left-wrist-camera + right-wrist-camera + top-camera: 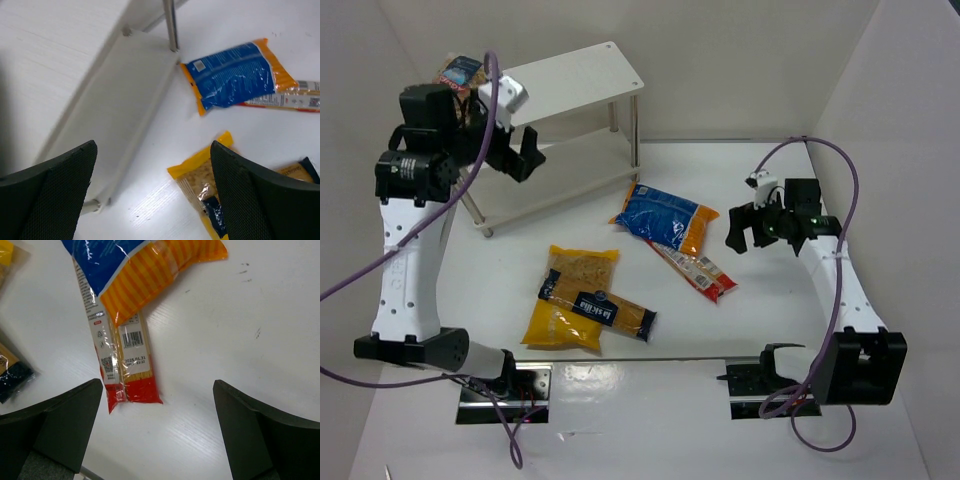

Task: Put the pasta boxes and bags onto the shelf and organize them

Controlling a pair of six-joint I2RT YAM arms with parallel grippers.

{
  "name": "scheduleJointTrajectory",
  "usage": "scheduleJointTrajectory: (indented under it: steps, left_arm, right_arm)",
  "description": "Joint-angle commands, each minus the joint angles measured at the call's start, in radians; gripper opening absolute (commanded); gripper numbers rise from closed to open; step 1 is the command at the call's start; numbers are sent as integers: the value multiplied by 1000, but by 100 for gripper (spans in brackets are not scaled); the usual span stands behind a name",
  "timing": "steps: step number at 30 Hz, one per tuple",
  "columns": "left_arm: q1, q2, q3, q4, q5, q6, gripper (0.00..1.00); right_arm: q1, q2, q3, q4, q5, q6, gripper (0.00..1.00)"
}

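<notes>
Spread wide, empty: left fingers (55, 192) by far-left-corner shelf (125, 85); right fingers (260, 432) over bare table just right of blue bag and red spaghetti packet (132, 371).

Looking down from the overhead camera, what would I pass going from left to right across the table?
left gripper → yellow-orange bag → blue bag with orange end → right gripper
</notes>
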Motion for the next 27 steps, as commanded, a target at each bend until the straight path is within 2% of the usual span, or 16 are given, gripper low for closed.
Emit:
scheduleJointTrajectory:
  steps: [1,4,5,9,18,27]
  left_arm:
    - [4,-61,-255,-23,129,59,99]
    - [4,-144,-480,120,33,16,99]
    - [4,-163,-616,146,2,7,99]
    - [4,-252,-843,253,-127,-38,99]
    - [168,-324,-1042,353,-72,-101,99]
    - [295,-333,-1060,353,-26,-78,99]
  right_arm:
    - [-14,-68,-49,69,71,43,100]
    - [-23,-132,-80,98,112,74,100]
    - [-52,-145,-80,98,112,74,100]
    - [-83,-185,-89,120,112,108,100]
    - [-141,-248,-126,170,160,118,100]
    - [-179,-289,-135,189,170,118,100]
